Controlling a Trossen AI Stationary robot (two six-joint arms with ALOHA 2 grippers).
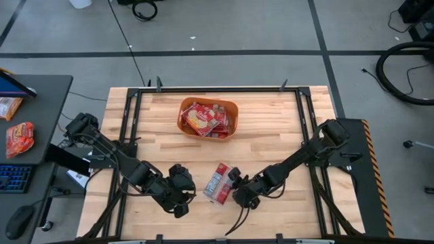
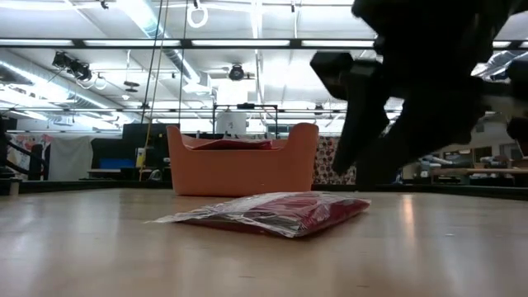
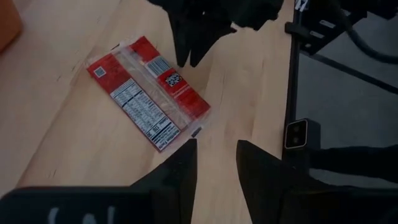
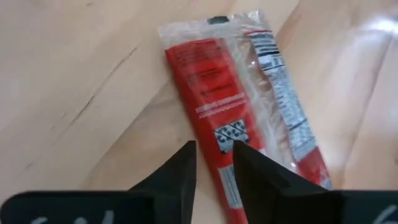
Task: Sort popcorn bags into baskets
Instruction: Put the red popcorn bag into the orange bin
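- We see one popcorn bag lying flat on the wooden table, near its front edge and between the two grippers, well apart from the tub.
- The left wrist view shows this bag's red film with a white panel of nutrition print, a barcode and a small checkered square code; we cannot read the words.
- The right wrist view shows white lines of print on the red film, too blurred for us to read, and no brand name is legible.
- The orange tub sits toward the table's far edge, with several red popcorn bags piled inside it.
- The left gripper hovers just beside the loose bag, fingers slightly parted and holding nothing.
- The right gripper sits at the bag's other side, its fingers narrowly apart by the bag's long edge, with nothing clamped.
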